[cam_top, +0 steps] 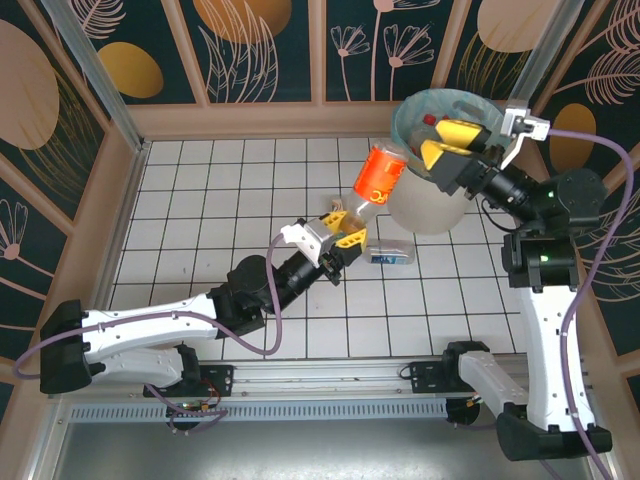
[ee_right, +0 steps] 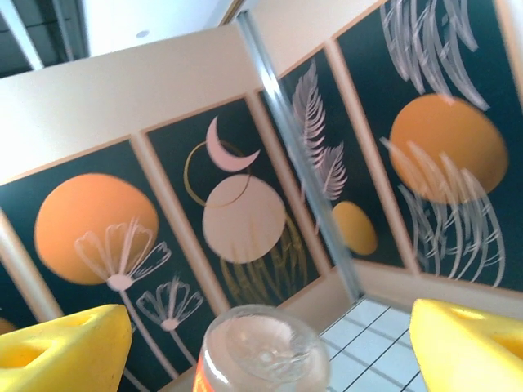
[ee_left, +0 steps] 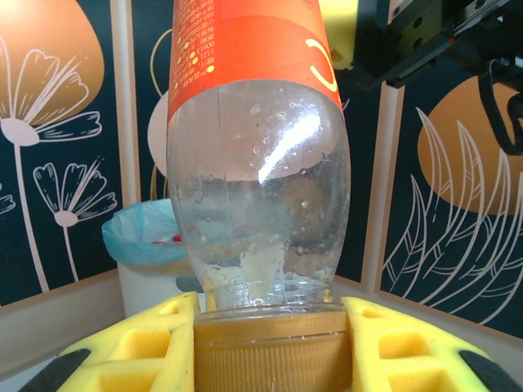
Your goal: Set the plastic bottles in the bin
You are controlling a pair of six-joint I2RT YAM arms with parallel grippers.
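Left tool (cam_top: 345,222) clamped on cap end of clear orange-labelled plastic bottle (cam_top: 378,175), tilted up beside round off-white bin (cam_top: 425,212) with blue-green liner. Right tool (cam_top: 448,143) above bin, fingers spread wide. Blue-labelled bottle (cam_top: 390,255) lying on white tiled surface (cam_top: 200,200) near bin.

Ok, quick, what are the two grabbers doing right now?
Left gripper: closed on the cap end of the orange bottle.
Right gripper: open, holding nothing.
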